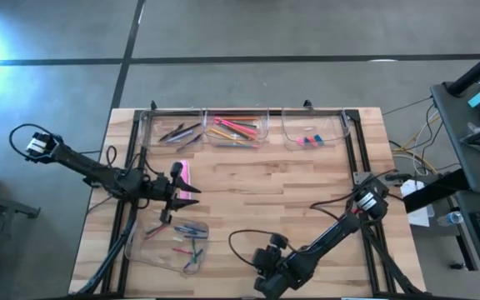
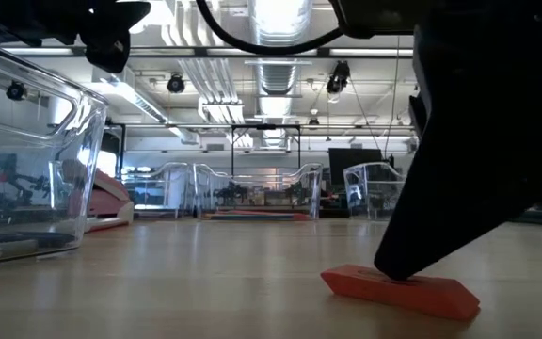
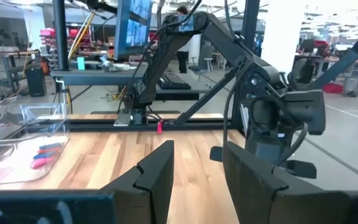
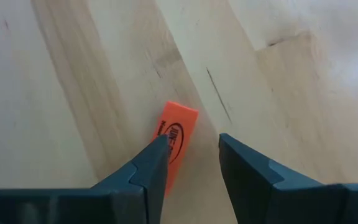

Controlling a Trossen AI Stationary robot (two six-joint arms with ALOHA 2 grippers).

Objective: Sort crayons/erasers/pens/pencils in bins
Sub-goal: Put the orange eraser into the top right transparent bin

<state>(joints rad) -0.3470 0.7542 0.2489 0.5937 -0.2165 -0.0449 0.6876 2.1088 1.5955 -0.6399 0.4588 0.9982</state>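
We judge the eraser [image 4: 175,139] to be light, firm and slightly rubbery, so it should grip well but could skid or tip on the smooth tabletop [image 1: 290,192] if one finger pushes it first. It is best taken across its short width, near the middle of its length, with the fingers square to its long sides.

It is a small orange-red block with flat faces, slanted ends and a round dark printed mark on top. It lies flat at about 6 o'clock on the tabletop, near the front edge. In the low view it [image 2: 401,290] rests with a dark finger touching its top.

The right gripper [image 4: 191,152] is low over it, fingers open a moderate way and holding nothing. One finger [image 4: 156,163] overlaps the eraser's edge while the other stands clear beside it on bare wood, so the block is not yet centred between them. We would shift sideways before closing.

The left gripper [image 3: 194,162] hangs at about 9 o'clock, beside a pink thing [image 1: 186,177] we cannot identify and just above the near bin [image 1: 136,242] of crayons [image 1: 188,237]. Its fingers are apart and empty.

Along 12 o'clock stand three more bins: pens [image 1: 180,132], pencils [image 1: 233,130], and erasers [image 1: 309,140] in the right one [image 1: 342,133], well apart from the loose eraser. That looks to be its destination.
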